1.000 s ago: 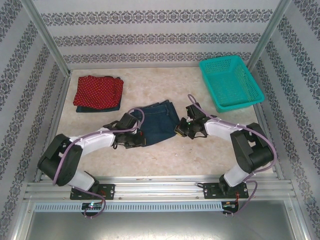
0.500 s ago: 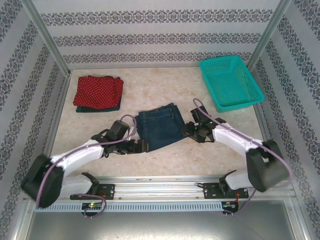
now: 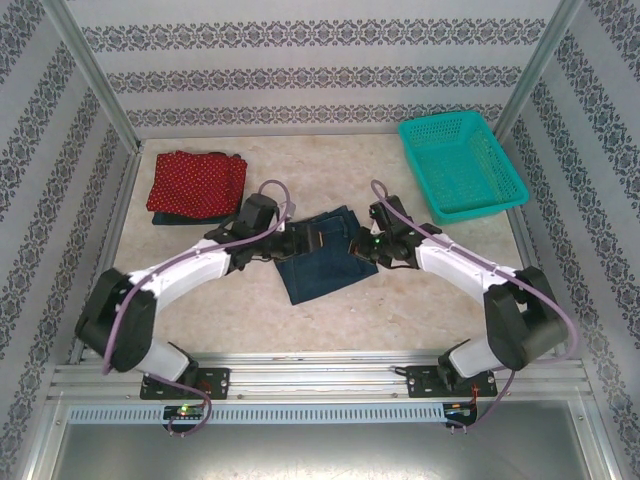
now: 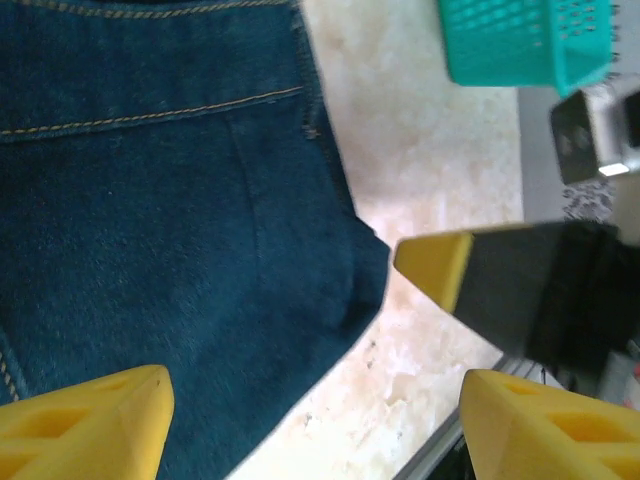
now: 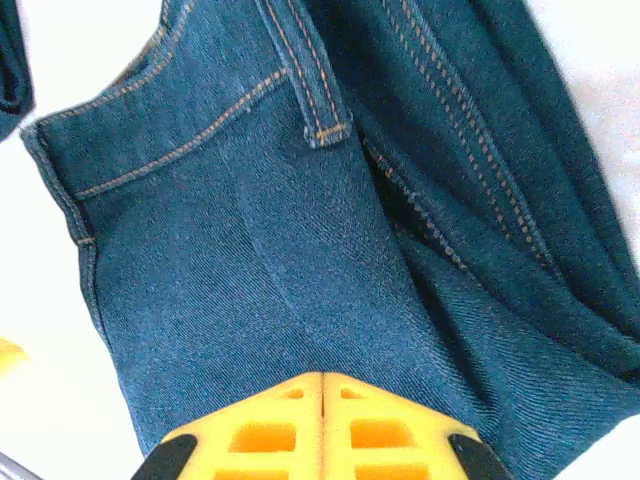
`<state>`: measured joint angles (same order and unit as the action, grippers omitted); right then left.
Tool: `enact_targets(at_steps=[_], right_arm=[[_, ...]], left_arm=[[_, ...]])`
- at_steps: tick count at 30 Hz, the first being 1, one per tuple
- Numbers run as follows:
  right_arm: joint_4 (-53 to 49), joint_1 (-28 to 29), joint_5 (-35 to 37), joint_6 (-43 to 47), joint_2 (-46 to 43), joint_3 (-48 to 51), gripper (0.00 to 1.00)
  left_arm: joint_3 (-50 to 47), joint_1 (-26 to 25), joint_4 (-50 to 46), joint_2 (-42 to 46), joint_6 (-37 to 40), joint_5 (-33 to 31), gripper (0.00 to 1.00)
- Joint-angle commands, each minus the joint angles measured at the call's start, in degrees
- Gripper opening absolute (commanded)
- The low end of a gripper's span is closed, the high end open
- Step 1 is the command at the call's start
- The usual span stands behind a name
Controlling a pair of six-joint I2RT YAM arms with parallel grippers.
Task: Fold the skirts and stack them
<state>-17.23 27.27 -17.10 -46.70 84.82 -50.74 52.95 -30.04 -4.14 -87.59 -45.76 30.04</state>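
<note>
A folded dark blue denim skirt (image 3: 320, 275) lies flat mid-table. My left gripper (image 3: 318, 240) hovers over its far edge, open, with nothing between the yellow fingers (image 4: 90, 420). The left wrist view has the skirt (image 4: 150, 200) below and to the left, with bare table under the gap. My right gripper (image 3: 358, 247) sits at the skirt's far right corner. Its yellow jaws (image 5: 323, 420) are shut tight over the denim (image 5: 250, 230), with no cloth visible between them. A red skirt with white dots (image 3: 197, 180) lies folded on a dark skirt (image 3: 195, 215) at the far left.
A teal mesh basket (image 3: 460, 165) stands at the far right, and its corner (image 4: 530, 40) is in the left wrist view. The right gripper's yellow finger (image 4: 432, 265) is close in front of my left gripper. Patterned walls and metal posts enclose the table.
The denim skirt is still lying flat. Both grippers let go beside it, then rose, the left over its far part, the right by its right edge. The right gripper shut again; the left stays open.
</note>
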Motion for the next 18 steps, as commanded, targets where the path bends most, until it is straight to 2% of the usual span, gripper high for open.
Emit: enact_targets(at_steps=[1, 3, 5, 8, 10, 14, 18], right_arm=[[1.9, -0.1, -0.1, -1.1, 2.3, 1.7, 0.08], [1.1, -0.7, 2.3, -0.5, 4.6, 2.9, 0.09], [0.1, -2.0, 3.9, -0.6, 6.5, 4.8, 0.09], [1.9, -3.3, 3.7, -1.7, 7.8, 8.9, 0.09], [1.6, -3.5, 3.2, -1.9, 7.2, 9.1, 0.09], [1.2, -3.2, 2.8, 0.1, 2.5, 5.6, 0.14], [1.7, -2.9, 0.9, 6.0, 1.0, 0.3, 0.28]], left_arm=[[3.1, 0.0, 6.6, -6.6, -2.8, -0.4, 0.77], [2.7, 0.4, 4.0, -10.7, -3.7, -6.5, 0.81], [-1.0, 2.4, 4.2, -13.4, -6.6, -8.6, 0.77], [-11.4, 7.3, 11.8, -12.5, -12.6, -5.6, 0.74], [-15.6, 9.5, 15.9, -9.7, -13.5, -3.5, 0.76], [-12.0, 9.2, 15.7, -7.1, -9.7, 3.4, 0.84], [-6.9, 9.0, 12.3, -5.4, -7.5, 4.4, 0.86]])
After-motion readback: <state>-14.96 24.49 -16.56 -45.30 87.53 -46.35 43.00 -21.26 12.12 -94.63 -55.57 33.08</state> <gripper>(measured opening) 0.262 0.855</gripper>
